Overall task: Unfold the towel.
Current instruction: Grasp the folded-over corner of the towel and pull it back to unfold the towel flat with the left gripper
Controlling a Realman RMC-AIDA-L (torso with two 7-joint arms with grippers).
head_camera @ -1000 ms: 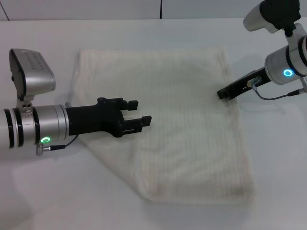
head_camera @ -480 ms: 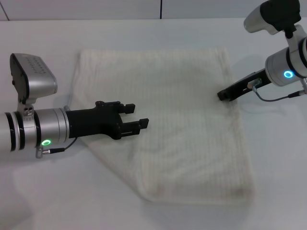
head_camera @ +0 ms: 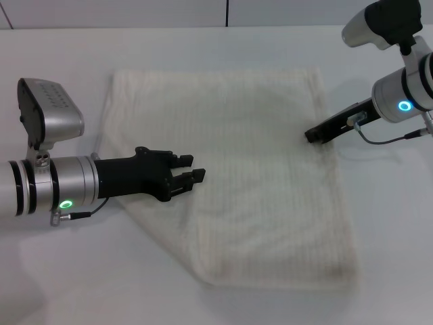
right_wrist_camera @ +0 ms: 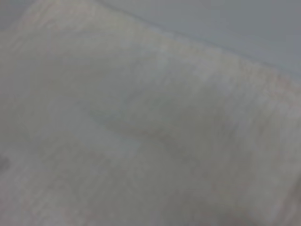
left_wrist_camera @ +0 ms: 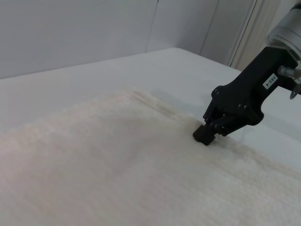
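The cream-white towel lies mostly spread out flat on the white table. My left gripper hovers low over the towel's left part, pointing right, with its fingers a little apart and empty. My right gripper reaches down from the right and is shut at the towel's right hem. It also shows in the left wrist view, with its tip pressed on the hem of the towel. The right wrist view is filled by the towel at very close range.
The white table extends around the towel on all sides. A wall rises at the table's far edge. No other objects are in view.
My left gripper has drawn back to the left and sunk lower over the towel, and its fingers have narrowed. The right gripper has stayed at the right hem.
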